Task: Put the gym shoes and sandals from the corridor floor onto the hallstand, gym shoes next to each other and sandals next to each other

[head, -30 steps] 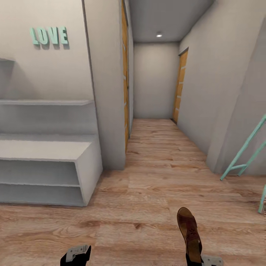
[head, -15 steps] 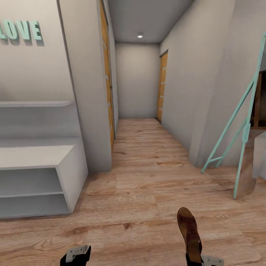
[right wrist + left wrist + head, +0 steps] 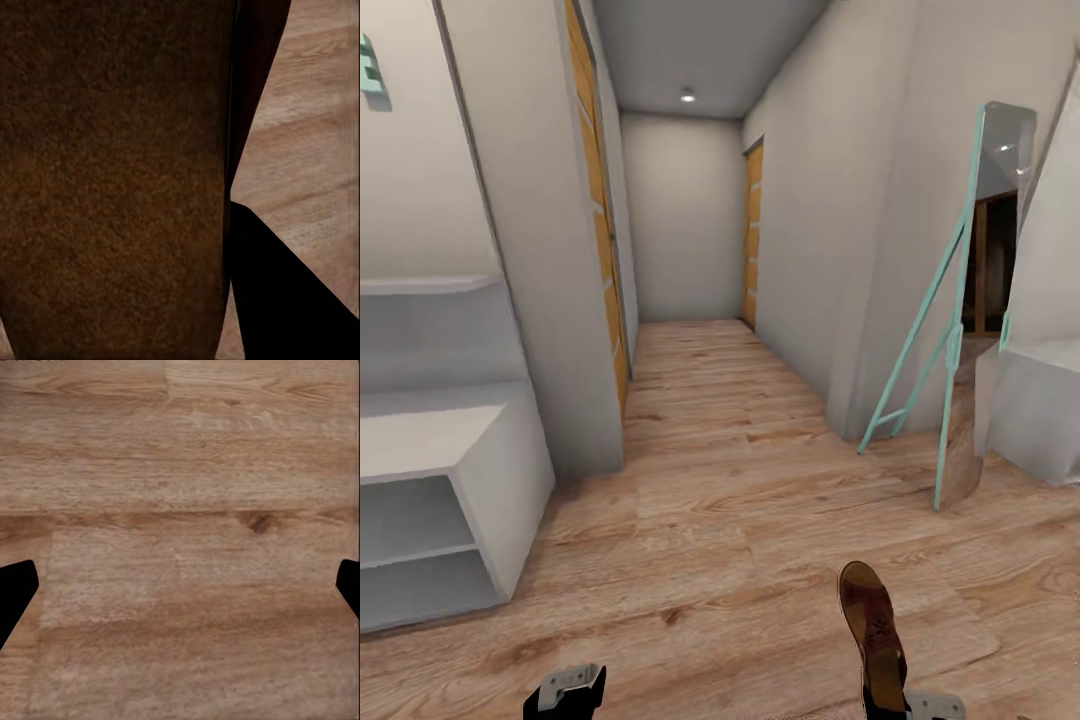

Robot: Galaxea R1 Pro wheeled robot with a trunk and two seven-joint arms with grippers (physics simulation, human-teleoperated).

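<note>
Holding a dark brown leather sandal with a tan-brown footbed [image 3: 871, 628]: right pincer [image 3: 908, 708] sits at the bottom edge of head view, sandal rising from it, toe end pointing away from the robot, above the light brown wood-plank corridor floor [image 3: 720, 500]. Right wrist view: brown sole surface [image 3: 112, 180] close up against the camera, one dark finger [image 3: 277, 292] alongside it, floor planks beyond. Pincer closed on the sandal.

Left pincer [image 3: 565, 692] low at the bottom edge of head view, carrying nothing. Left wrist view: two dark fingertips [image 3: 15, 592] at opposite edges, spread wide apart, bare floor planks [image 3: 180, 532] between them.

Wide pale grey hallstand [image 3: 430, 480] at the left of head view, only its right end in frame: low bench top, two open shelves beneath, an upper shelf against the back panel. Well apart from the held sandal, off to its left and further from the robot.

Mint-green leaning frame [image 3: 950, 340] against the wall on the right. Orange-brown doors [image 3: 754, 235] down the corridor.
</note>
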